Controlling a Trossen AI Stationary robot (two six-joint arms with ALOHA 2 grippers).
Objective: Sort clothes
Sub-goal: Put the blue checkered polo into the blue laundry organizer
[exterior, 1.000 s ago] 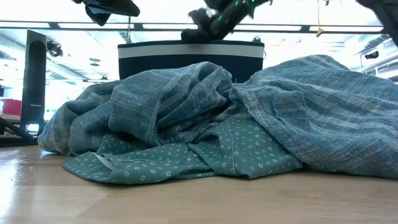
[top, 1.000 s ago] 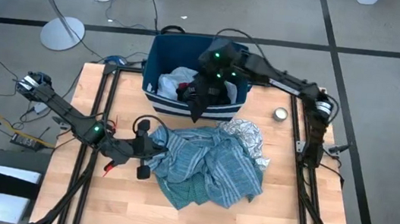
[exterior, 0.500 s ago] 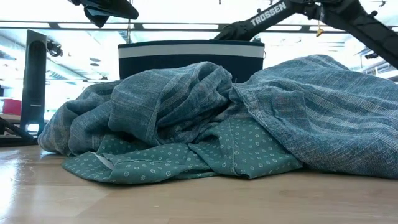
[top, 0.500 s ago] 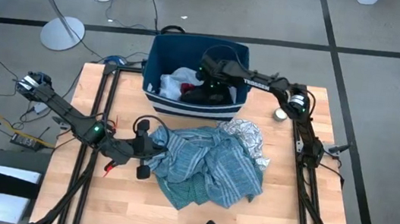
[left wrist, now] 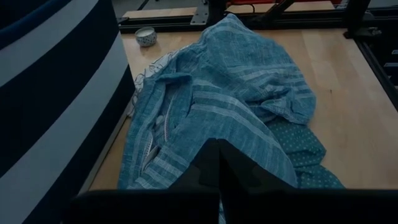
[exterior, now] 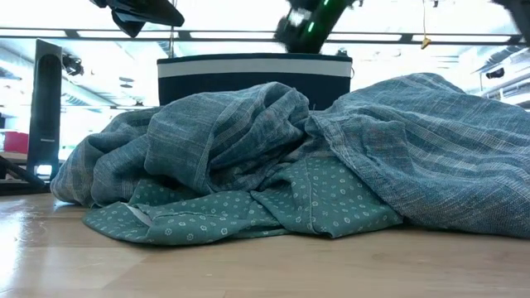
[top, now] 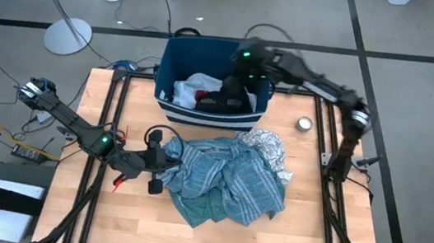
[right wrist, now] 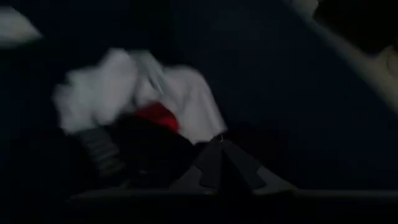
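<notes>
Right gripper [top: 243, 79] is still just above the bin [top: 170, 109], jaws clenched on nothing; black pieces [top: 226, 102] now lie in the bin beside the white cloth [top: 196, 86] and small red piece [right wrist: 155, 116]. Left gripper [top: 164, 158] unchanged, parked at the near-left edge of the teal striped cloth [top: 227, 173], jaws clenched, empty. That cloth sits heaped on the wood surface [top: 312, 224] just in front of the bin, over a dotted green piece [exterior: 248, 217], with the white-and-grey patterned cloth [top: 267, 148] on its bin-side right corner. Small round tin [top: 305, 124] right of the bin. Room: grey floor, cables, lamp base [top: 67, 35] beyond the bin's left.
</notes>
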